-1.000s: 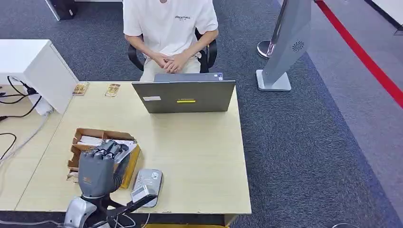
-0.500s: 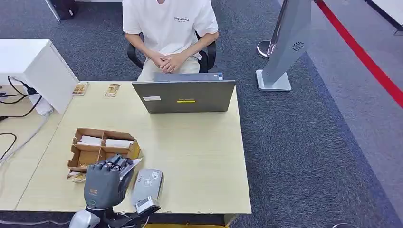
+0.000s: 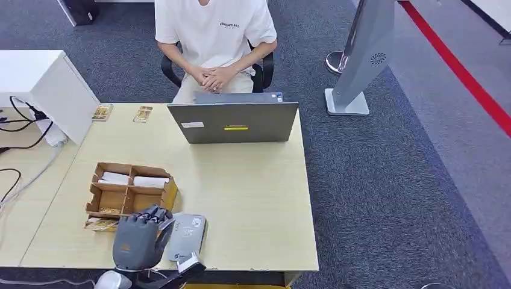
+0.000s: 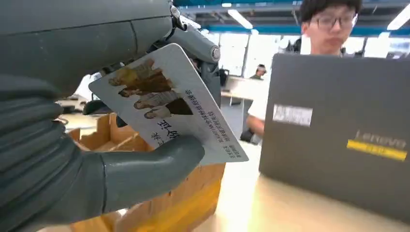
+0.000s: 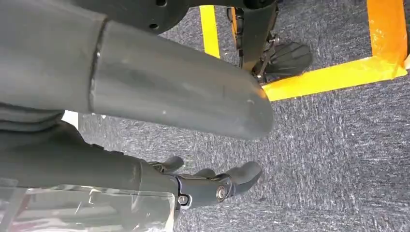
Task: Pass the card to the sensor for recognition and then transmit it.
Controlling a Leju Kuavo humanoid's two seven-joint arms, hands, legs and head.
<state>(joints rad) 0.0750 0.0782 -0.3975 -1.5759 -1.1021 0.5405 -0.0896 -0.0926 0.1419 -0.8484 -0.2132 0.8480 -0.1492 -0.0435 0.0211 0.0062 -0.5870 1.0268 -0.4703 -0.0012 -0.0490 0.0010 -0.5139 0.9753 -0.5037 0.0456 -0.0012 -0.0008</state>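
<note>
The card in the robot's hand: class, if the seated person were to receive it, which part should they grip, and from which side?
Grip the card's free corner, from the laptop side; the left hand covers the opposite end.

The left hand (image 3: 140, 242) hangs over the surface's (image 3: 253, 198) near edge, between a partitioned cardboard box (image 3: 129, 195) and a grey sensor (image 3: 185, 236). A grey laptop (image 3: 234, 121) stands at the far edge, and behind it sits a person (image 3: 215, 45) with clasped hands.
</note>
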